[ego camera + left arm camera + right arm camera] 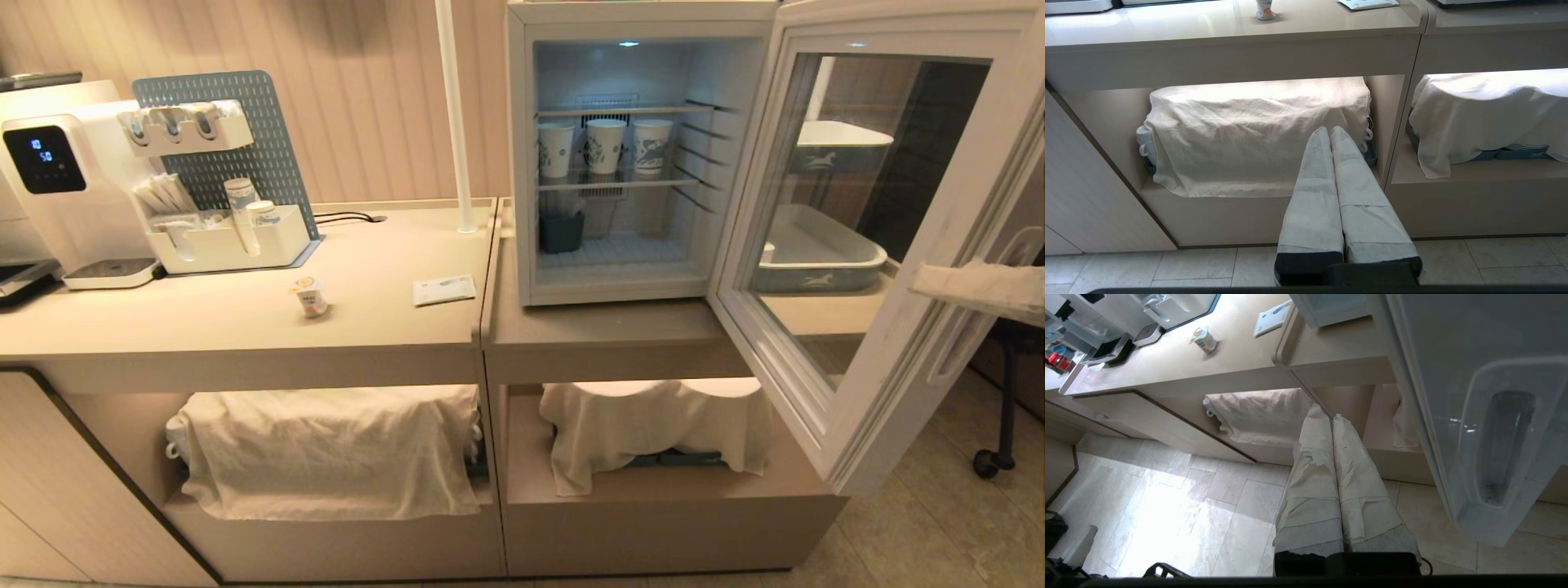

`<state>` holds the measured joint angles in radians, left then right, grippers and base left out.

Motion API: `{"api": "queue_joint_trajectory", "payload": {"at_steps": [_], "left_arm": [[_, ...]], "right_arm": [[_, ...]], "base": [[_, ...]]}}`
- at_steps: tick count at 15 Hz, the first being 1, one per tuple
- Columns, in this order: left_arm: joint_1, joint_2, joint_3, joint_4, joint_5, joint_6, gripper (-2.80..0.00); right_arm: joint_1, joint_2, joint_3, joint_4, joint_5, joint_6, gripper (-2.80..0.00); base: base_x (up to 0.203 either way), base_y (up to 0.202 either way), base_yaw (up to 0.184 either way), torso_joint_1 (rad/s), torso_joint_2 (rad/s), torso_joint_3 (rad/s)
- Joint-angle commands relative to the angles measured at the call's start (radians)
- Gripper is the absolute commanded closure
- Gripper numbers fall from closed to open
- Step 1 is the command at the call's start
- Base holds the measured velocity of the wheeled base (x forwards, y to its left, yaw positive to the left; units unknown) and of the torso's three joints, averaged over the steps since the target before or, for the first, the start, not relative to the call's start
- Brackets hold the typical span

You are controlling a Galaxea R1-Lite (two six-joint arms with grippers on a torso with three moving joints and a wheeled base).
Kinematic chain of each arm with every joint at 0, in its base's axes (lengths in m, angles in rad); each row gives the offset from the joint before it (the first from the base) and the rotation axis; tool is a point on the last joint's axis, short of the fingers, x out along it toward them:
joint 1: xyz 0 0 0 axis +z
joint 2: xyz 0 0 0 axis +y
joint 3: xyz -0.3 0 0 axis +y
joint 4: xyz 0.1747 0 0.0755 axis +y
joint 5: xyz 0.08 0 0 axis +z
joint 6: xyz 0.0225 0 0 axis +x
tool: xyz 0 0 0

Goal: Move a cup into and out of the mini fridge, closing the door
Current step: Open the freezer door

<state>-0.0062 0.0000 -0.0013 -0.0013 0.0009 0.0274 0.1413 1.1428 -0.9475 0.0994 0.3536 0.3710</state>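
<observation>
The cup (310, 296), tiny and white with an orange label, stands alone on the left counter; it also shows in the wrist views (1265, 10) (1203, 339). The mini fridge (522, 163) sits on the right counter, lit inside. Its door (898, 37) is swung wide open toward me. My right gripper (918, 282), wrapped in white, is shut and empty beside the door's free edge, near the handle recess (1502, 445); in its own view the gripper (1327, 412) points at the cabinet below. My left gripper (1329, 130) hangs low, shut and empty, facing the lower shelf.
Three paper cups (604, 147) stand on the fridge's wire shelf, with a dark container (562, 231) below. A coffee machine (57, 180), a pegboard organizer (220, 212), a flat packet (443, 289) and a white pole (453, 114) occupy the counter. Cloths (326, 449) cover the lower shelves.
</observation>
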Motion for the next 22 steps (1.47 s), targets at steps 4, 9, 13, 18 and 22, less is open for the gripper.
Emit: {"api": "queue_joint_trajectory", "payload": {"at_steps": [4, 9, 13, 18, 22], "left_arm": [[0.0, 0.0, 0.0, 0.0, -0.001, 0.0, 0.0], [0.002, 0.0, 0.0, 0.0, 0.001, 0.0, 0.0], [0.0, 0.0, 0.0, 0.0, -0.001, 0.0, 0.0], [0.0, 0.0, 0.0, 0.0, -0.001, 0.0, 0.0], [0.001, 0.0, 0.0, 0.0, -0.001, 0.0, 0.0]], "right_arm": [[-0.009, 0.003, -0.003, 0.0, -0.037, -0.026, 0.0], [-0.03, -0.005, -0.002, 0.004, -0.079, -0.081, 0.0], [-0.046, -0.021, -0.004, 0.014, -0.115, -0.101, 0.0], [-0.06, -0.038, 0.007, 0.019, -0.154, -0.158, 0.0], [-0.071, -0.047, 0.004, 0.02, -0.188, -0.185, 0.0]], "base": [[0.0, 0.0, 0.0, 0.0, 0.0, 0.0], [0.0, 0.0, 0.0, 0.0, 0.0, 0.0], [0.0, 0.0, 0.0, 0.0, 0.0, 0.0], [0.0, 0.0, 0.0, 0.0, 0.0, 0.0], [0.0, 0.0, 0.0, 0.0, 0.0, 0.0]]}}
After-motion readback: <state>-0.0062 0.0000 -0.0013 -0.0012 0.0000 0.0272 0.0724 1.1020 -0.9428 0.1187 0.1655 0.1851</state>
